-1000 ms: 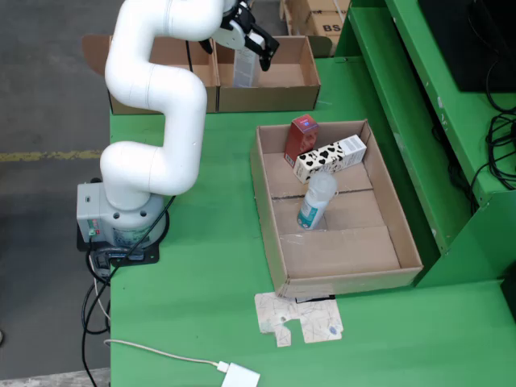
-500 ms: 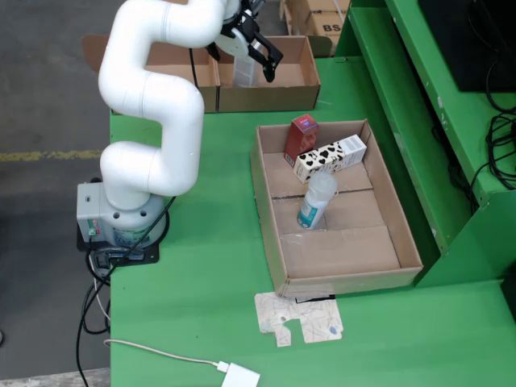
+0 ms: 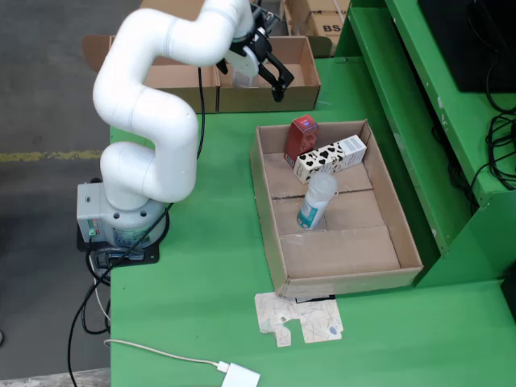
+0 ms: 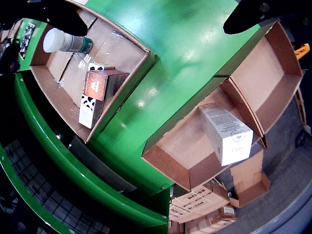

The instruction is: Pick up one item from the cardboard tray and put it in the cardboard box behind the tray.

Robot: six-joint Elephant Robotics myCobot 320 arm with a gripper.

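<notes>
In the still view the white arm reaches back over the cardboard box [image 3: 270,100] behind the tray [image 3: 339,251]. My gripper [image 3: 260,76] is open and hangs above the box's front part. A white carton [image 3: 244,78] stands inside the box, free of the fingers. In the tray lie a red box [image 3: 303,135], a cow-patterned carton [image 3: 329,157] and a clear bottle [image 3: 316,200]. The wrist view shows the white carton [image 4: 227,134] upright in the box [image 4: 183,144], with the dark fingertips [image 4: 253,14] spread wide and nothing between them. Bottle [image 4: 66,41], red box [image 4: 100,84] and cow carton [image 4: 87,111] sit in the tray [image 4: 114,45].
A second open cardboard box [image 3: 165,76] adjoins the first on its left. Stacked cartons [image 3: 322,16] stand behind. A flattened printed card [image 3: 298,318] and a white adapter with cable [image 3: 242,376] lie near the front edge. Green shelving [image 3: 419,121] with black cables [image 3: 500,145] borders the right.
The gripper has swung right and down toward the box's front wall, away from the white carton. The carton stays in the box. The tray's items have not moved.
</notes>
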